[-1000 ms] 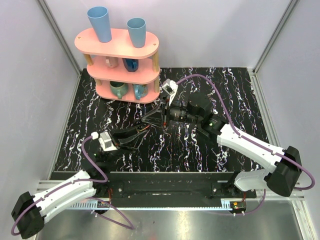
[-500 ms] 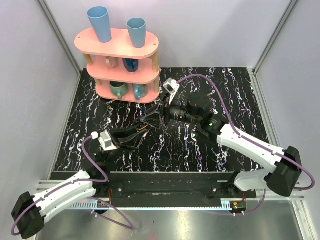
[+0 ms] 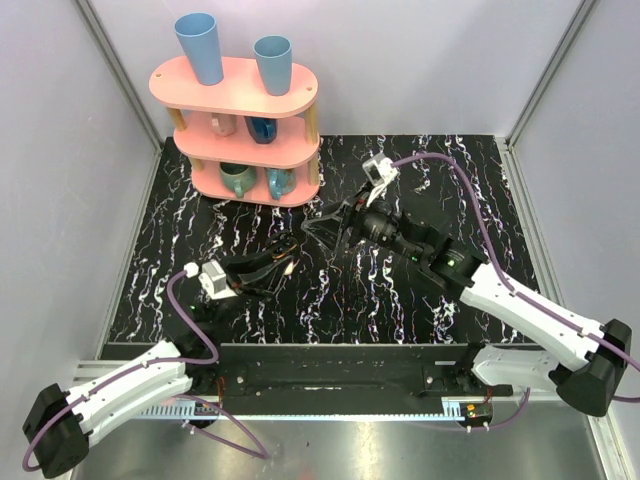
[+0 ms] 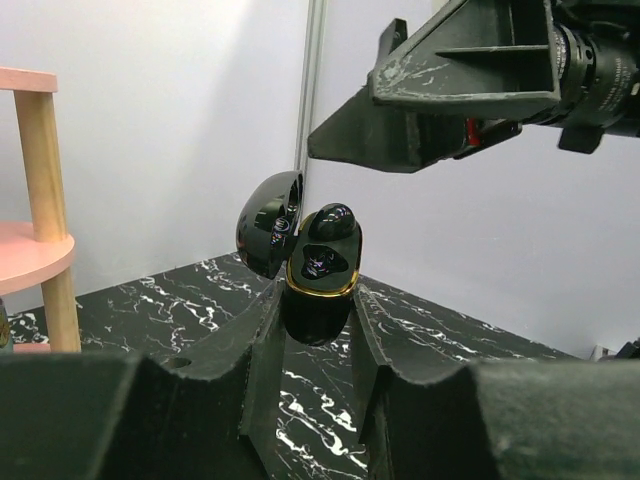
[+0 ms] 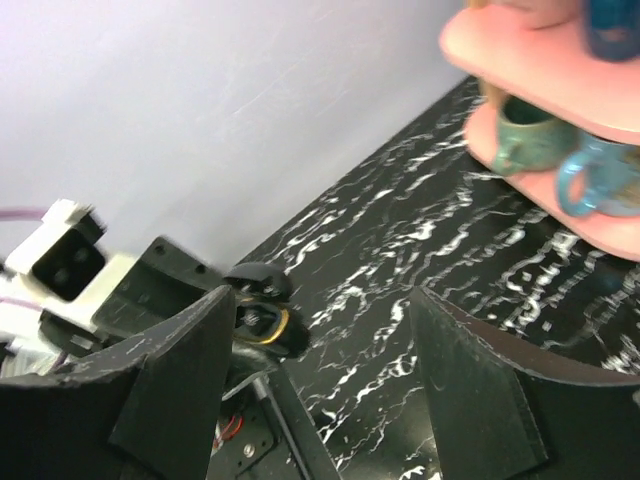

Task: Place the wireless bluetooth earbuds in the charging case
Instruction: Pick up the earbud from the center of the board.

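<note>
My left gripper (image 4: 315, 312) is shut on the charging case (image 4: 318, 300), a small glossy black clamshell with a gold rim, held upright above the table. Its lid (image 4: 268, 222) stands open to the left. One dark glossy earbud (image 4: 333, 221) sits in the upper pocket; whether the lower pocket holds one I cannot tell. My right gripper (image 3: 322, 232) hangs open and empty just right of the case (image 3: 288, 248), apart from it. In the right wrist view the case (image 5: 262, 318) lies at the left finger's edge, with the gripper (image 5: 320, 320) empty.
A pink three-tier shelf (image 3: 245, 95) stands at the back left with two blue cups on top and mugs below; it also shows as a pink shelf (image 5: 545, 50) in the right wrist view. Grey walls enclose the black marbled table (image 3: 470, 190).
My right gripper has opened and drawn back to the right, away from the case. The left gripper has kept its hold and barely moved.
</note>
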Available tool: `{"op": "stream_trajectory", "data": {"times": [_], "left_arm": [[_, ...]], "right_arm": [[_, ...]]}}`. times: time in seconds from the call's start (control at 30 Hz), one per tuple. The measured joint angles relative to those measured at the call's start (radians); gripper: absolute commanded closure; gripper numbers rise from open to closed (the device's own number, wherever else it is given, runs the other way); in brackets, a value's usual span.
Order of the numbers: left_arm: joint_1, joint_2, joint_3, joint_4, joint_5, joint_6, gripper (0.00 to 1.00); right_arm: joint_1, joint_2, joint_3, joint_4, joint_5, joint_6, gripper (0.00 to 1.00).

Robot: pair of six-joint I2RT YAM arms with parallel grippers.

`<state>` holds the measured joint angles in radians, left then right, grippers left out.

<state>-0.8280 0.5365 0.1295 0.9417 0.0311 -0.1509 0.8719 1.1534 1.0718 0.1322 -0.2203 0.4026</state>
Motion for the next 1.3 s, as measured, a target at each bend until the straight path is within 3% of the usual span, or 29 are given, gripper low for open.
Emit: {"op": "stream_trajectory", "data": {"times": [0.2, 0.37, 0.47, 0.73, 0.9, 1.3], "left_arm": [[0.0, -0.006, 0.0, -0.034, -0.006, 0.011, 1.0], [0.0, -0.04, 0.0, -0.043, -0.01, 0.021, 1.0], [0.0, -0.065, 0.0, -0.059, -0.01, 0.026, 1.0], [0.0, -0.092, 0.0, -0.084, -0.017, 0.031, 1.0], [0.0, -0.092, 0.0, -0.088, -0.021, 0.031, 1.0], [0.0, -0.106, 0.0, -0.091, -0.025, 0.031, 1.0]], "right_arm": [[-0.004, -0.076, -0.066, -0.2, 0.312, 0.055, 0.27], [-0.017, -0.079, -0.212, -0.407, 0.425, 0.124, 0.29], [-0.018, -0.061, -0.267, -0.501, 0.43, 0.154, 0.39], [-0.018, 0.091, -0.278, -0.558, 0.408, 0.18, 0.46], [-0.018, 0.237, -0.235, -0.575, 0.384, 0.137, 0.46], [-0.018, 0.405, -0.125, -0.581, 0.357, 0.042, 0.48]]}}
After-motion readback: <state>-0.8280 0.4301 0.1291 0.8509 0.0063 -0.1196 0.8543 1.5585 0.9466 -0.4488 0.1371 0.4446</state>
